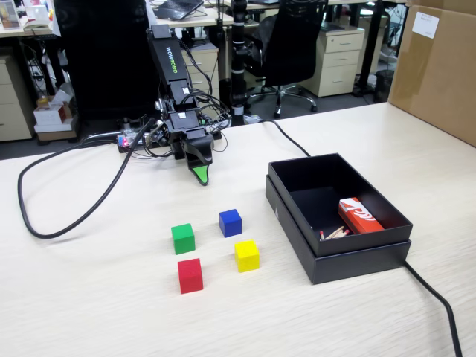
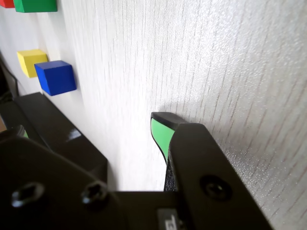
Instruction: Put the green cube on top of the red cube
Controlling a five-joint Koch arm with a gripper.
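The green cube [image 1: 183, 239] sits on the pale wooden table with the red cube [image 1: 190, 275] just in front of it, a small gap between them. In the wrist view only slivers of the green cube [image 2: 36, 5] and red cube [image 2: 5, 3] show at the top left edge. My gripper [image 1: 199, 177] hangs low over the table behind the cubes, well apart from them, holding nothing. In the wrist view the gripper [image 2: 88, 127] shows one green-tipped finger [image 2: 160, 130] at right and a sliver of the other at far left, with bare table between them.
A blue cube [image 1: 230, 222] and a yellow cube [image 1: 247, 255] lie right of the green and red ones. An open black box [image 1: 357, 260] with a red-and-white carton [image 1: 359, 216] stands at right. A black cable [image 1: 44, 223] loops at left. A cardboard box [image 1: 439, 67] stands far right.
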